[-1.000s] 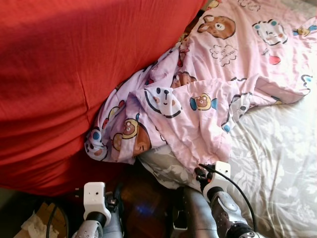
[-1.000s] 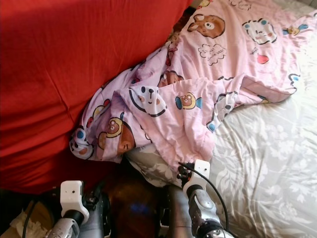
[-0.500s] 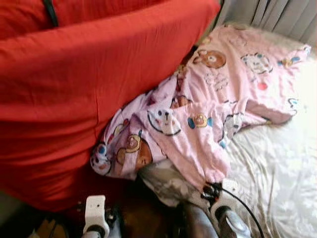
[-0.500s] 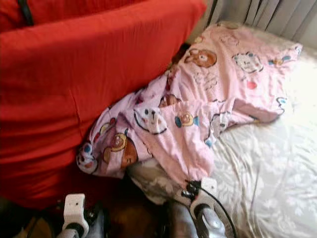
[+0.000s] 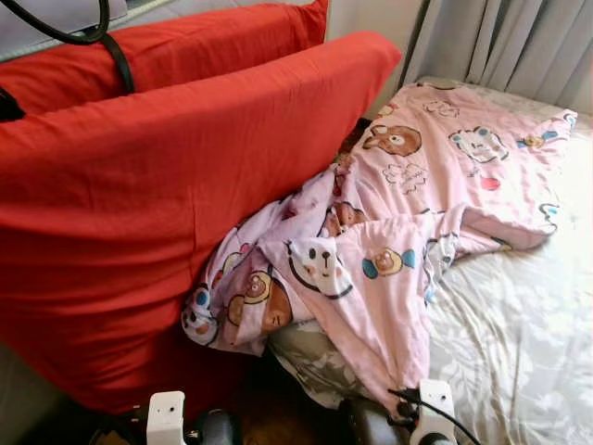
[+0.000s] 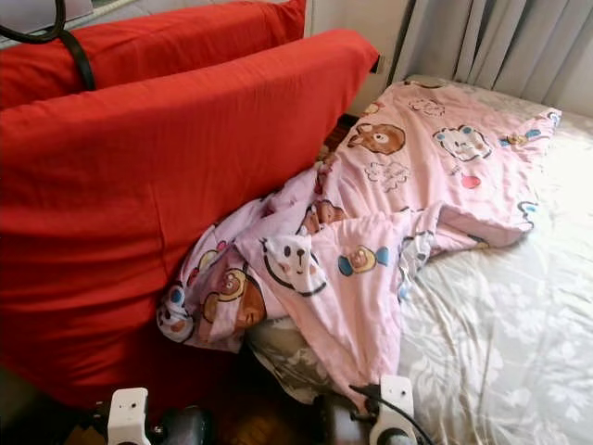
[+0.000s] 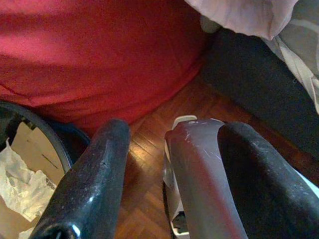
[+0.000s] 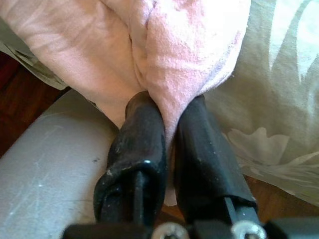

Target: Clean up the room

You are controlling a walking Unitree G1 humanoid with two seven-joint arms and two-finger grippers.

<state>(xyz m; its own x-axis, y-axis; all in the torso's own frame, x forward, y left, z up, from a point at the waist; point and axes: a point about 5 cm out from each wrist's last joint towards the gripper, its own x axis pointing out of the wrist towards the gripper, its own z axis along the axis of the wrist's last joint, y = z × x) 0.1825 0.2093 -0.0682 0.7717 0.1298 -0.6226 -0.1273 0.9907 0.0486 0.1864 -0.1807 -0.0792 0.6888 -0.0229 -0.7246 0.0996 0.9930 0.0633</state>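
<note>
The right gripper [image 8: 167, 117] is pinching the near corner of the pink blanket [image 5: 435, 185], its two black fingers [image 8: 142, 134] pressed together with a fold of the cloth caught between them. The blanket, printed with cartoon bears and other animals, is lying across the bed [image 5: 528, 343]: its far part is spreading flat toward the curtains [image 5: 500, 42], while the near part is bunching up and spilling over the bed's edge. On its left side the bunched cloth is pressing against a big red cushion [image 5: 139, 213], which is leaning beside the bed with a second red cushion [image 5: 204, 42] behind it. The sheet under the blanket is grey-white with a leaf pattern.

The left gripper [image 7: 172, 169] is hanging low with its fingers spread wide apart, nothing between them. Under it the wooden floor [image 7: 149, 149] is showing, and a dark bin [image 7: 30, 149] holding crumpled paper is sitting just beside the cushion's base. A black cable [image 5: 102, 37] is looping over the far cushion.
</note>
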